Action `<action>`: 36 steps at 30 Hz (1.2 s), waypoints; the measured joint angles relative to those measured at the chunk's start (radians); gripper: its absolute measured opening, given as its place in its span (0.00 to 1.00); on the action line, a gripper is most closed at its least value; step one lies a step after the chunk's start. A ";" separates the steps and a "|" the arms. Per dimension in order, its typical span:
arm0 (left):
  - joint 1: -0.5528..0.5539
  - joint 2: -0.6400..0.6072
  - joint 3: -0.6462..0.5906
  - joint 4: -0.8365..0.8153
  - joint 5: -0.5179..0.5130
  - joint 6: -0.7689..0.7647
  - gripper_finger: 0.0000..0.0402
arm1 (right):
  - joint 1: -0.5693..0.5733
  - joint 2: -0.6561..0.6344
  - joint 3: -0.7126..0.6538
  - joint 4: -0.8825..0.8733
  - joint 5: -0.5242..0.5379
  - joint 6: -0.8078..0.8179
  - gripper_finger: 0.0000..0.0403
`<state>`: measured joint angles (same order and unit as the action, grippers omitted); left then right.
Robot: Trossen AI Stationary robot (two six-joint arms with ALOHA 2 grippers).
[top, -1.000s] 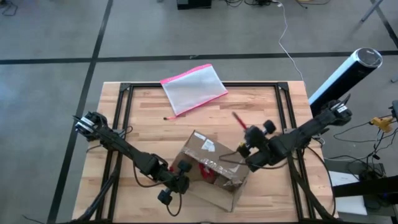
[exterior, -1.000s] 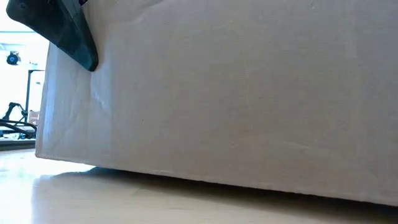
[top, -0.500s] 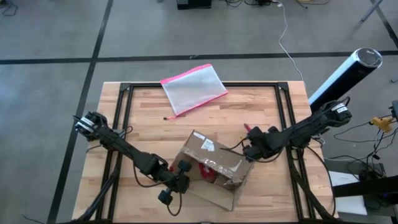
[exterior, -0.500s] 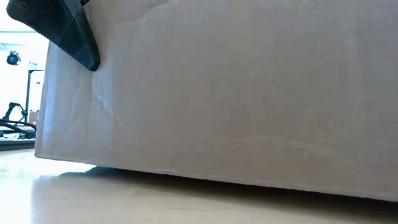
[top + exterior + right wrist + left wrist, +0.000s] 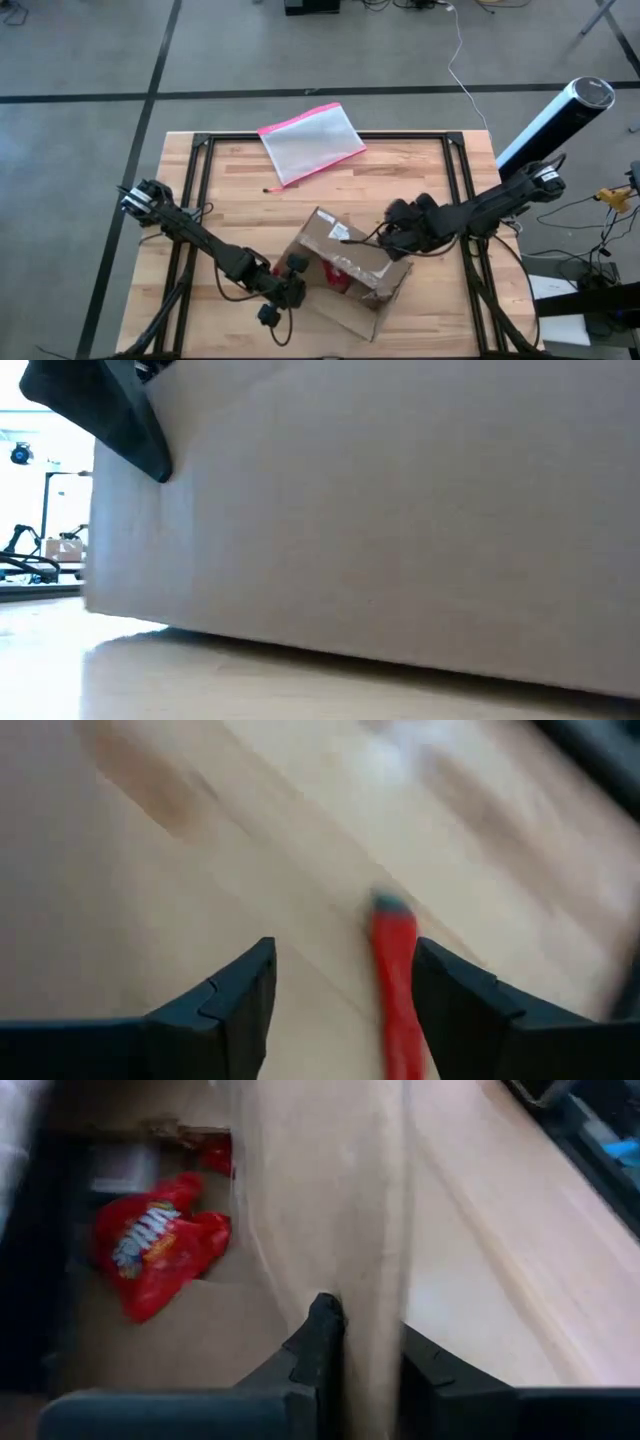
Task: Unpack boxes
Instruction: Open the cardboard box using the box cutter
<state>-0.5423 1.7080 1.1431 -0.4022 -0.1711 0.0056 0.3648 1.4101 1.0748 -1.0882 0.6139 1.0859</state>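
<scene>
Box (image 5: 345, 272) wall clamped in left end effector (image 5: 365, 1345), right end effector (image 5: 340, 980) spread open beside it

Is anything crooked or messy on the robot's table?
Yes. The cardboard box sits askew on the table, its flaps open and ragged. The left gripper pinches one wall. A red snack bag lies inside.

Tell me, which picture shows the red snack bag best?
The left wrist view: the red snack bag lies inside the box, at the left of the frame. The high view shows only a red patch. The other views miss it.
</scene>
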 joint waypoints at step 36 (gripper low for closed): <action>0.040 0.002 0.000 0.026 -0.055 -0.018 0.06 | 0.052 0.559 0.421 0.086 0.174 -0.583 0.47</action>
<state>-0.5020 1.7096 1.1434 -0.3760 -0.2262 -0.0120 0.4172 1.9694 1.4955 -1.0024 0.7875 0.5026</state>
